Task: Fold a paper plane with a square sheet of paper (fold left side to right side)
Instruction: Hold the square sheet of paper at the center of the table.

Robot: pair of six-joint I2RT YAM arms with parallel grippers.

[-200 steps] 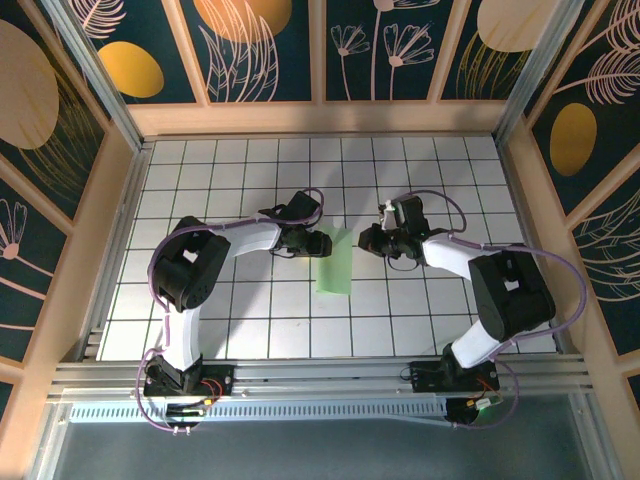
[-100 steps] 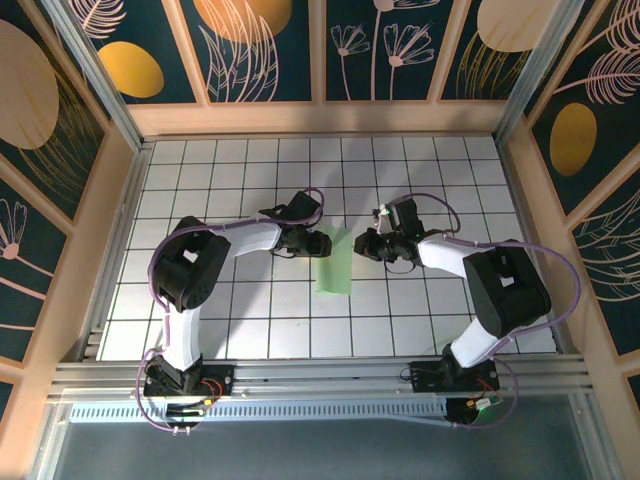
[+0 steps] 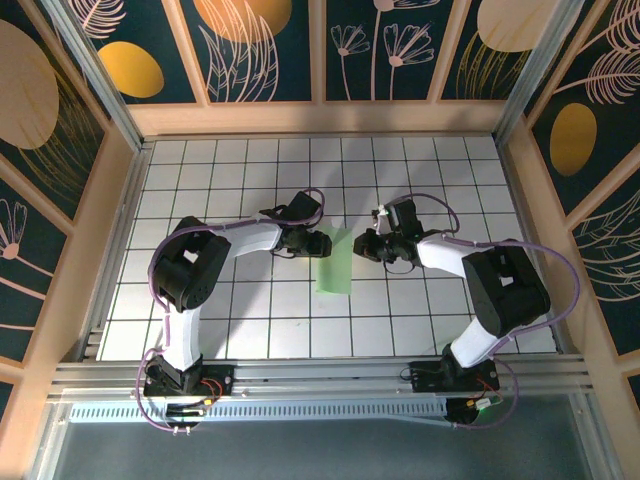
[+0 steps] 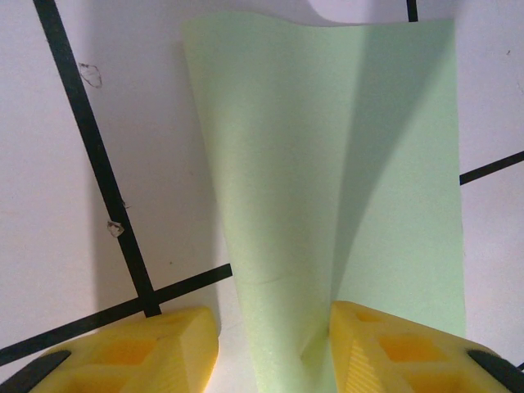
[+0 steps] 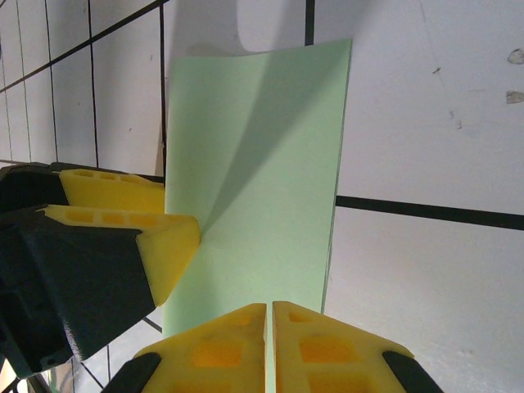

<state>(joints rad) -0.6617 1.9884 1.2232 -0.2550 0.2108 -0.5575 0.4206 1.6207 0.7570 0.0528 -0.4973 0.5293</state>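
Square sheet of paper [image 3: 334,268] at table [image 3: 250,325] centre, doubled into narrow strip, near end free. Left gripper [image 3: 318,242] at strip's far left edge — fingers spread, one pad [image 4: 385,344] on paper, folded edge bowed up, uncreased. Right gripper [image 3: 362,245] at far right edge, fingers pressed together, tips just off paper. Step: left-to-right fold laid, crease pending. Next, likely: keep edges matched, flatten bowed fold.

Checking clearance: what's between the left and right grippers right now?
The square sheet of paper, folded into a narrow strip, lies between the left gripper and the right gripper. The top external view shows it.
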